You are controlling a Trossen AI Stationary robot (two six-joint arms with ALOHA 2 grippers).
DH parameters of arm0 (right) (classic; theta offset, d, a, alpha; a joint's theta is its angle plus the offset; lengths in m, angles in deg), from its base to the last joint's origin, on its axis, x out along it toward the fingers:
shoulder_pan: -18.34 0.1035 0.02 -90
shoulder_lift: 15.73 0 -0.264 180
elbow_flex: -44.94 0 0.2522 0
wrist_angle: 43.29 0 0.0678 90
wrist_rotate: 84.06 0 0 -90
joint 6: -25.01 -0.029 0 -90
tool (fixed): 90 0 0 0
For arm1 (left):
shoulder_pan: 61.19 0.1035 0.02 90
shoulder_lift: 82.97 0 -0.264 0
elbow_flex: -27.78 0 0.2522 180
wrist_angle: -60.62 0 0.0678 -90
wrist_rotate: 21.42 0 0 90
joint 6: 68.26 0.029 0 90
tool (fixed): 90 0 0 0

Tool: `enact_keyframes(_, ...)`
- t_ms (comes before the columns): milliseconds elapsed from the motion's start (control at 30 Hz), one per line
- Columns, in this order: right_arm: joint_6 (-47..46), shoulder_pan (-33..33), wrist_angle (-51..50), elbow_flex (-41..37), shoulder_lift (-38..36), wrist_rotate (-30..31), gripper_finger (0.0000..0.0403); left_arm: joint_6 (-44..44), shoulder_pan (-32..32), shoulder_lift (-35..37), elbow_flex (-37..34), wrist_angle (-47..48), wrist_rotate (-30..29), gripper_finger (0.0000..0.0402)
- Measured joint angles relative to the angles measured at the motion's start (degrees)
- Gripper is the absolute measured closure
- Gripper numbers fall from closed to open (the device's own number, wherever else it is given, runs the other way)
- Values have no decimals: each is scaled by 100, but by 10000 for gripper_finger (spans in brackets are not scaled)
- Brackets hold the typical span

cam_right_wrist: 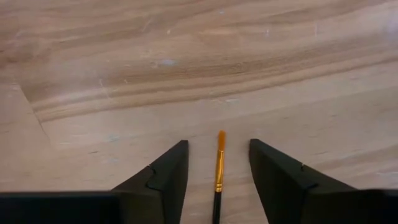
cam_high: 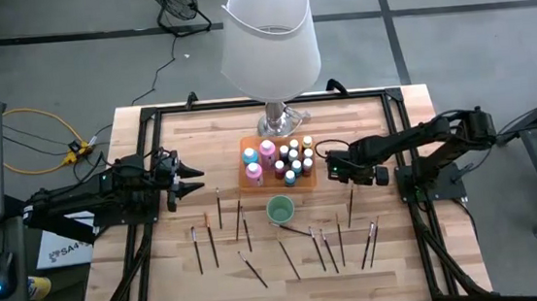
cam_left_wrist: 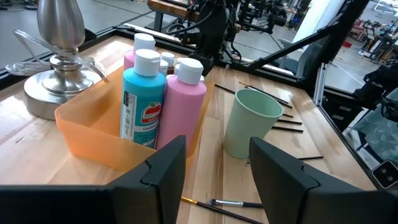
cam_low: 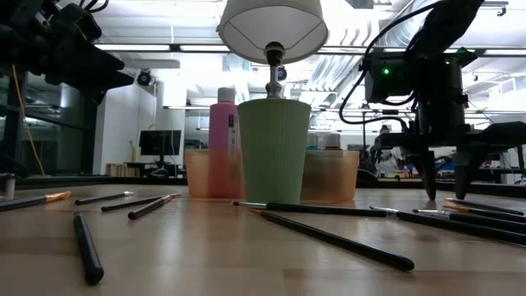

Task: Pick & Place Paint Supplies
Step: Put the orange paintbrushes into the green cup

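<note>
Nearest the low camera, dark-handled brushes [cam_low: 337,237] lie scattered flat on the wooden table [cam_low: 205,263], some pointing at the lens, some crossing. Just behind them the green cup [cam_low: 274,150] stands upright, and behind that the orange tray [cam_low: 205,173] with a pink bottle [cam_low: 223,140] rising from it. Only this level view shows the right gripper [cam_low: 444,196] down with its fingertips at the tabletop, among the brushes on that side.

From above, the layout opens up: the brushes [cam_high: 288,260] spread across the near half of the table, the cup [cam_high: 279,209] in the middle, the tray [cam_high: 251,176] beyond it packed with small paint bottles [cam_high: 295,158] with white caps, and the lamp [cam_high: 268,34] at the far edge. The right gripper [cam_high: 333,161] sits just right of the tray, over the top end of one brush [cam_high: 350,207].

The right wrist camera settles what the others can't: the fingers [cam_right_wrist: 168,177] stand apart, straddling an orange-bristled brush tip [cam_right_wrist: 219,163], gaps on both sides, nothing clamped yet.

The left gripper [cam_high: 191,176] hovers left of the tray, above the table. Its wrist view shows the two fingers [cam_left_wrist: 165,171] apart and empty, looking past them at a teal bottle [cam_left_wrist: 143,99] and pink bottle [cam_left_wrist: 185,102] in the tray's near corner, the cup [cam_left_wrist: 252,124] beside it, and the lamp's metal base [cam_left_wrist: 56,74] farther off.
</note>
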Motion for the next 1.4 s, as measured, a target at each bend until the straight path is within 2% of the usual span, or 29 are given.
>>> enact_keyframes(1400,272,-177,-9,-11,11,173,352,0,2,0,2,0,1,229)
